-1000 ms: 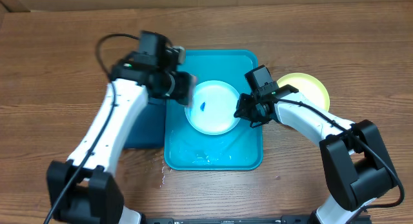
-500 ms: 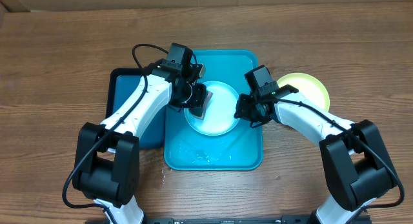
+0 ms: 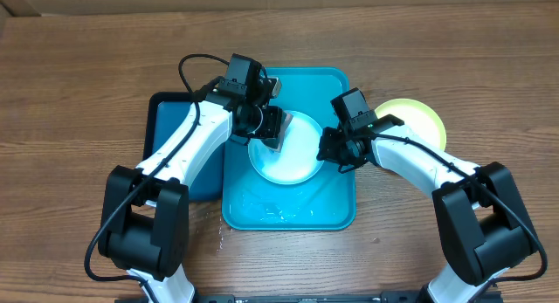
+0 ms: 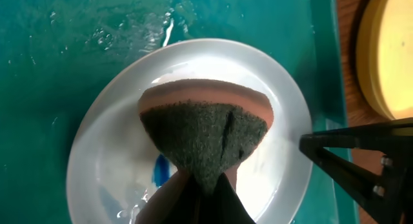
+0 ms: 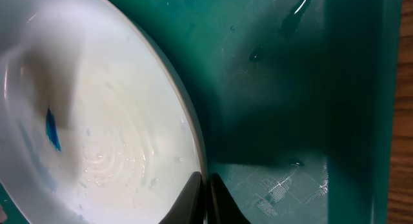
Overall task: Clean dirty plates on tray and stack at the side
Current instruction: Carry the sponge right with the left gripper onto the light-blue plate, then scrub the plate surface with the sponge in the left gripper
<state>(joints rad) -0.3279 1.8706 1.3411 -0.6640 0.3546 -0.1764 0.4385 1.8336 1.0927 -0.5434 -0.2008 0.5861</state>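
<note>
Now left tool has brought sponge over plate.

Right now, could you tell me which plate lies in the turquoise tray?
The white plate, with a blue smear; the yellow-green plate sits outside, on the wooden table.

The left arm reaches from the near edge of the table, left of centre, forward and inward, with the wrist pitched down. The left gripper is clamped on a sponge (jaws meet at its narrow end). The right arm extends from the near right, forearm angled inward. The right gripper is closed, pinching the rim of the white plate.
</note>
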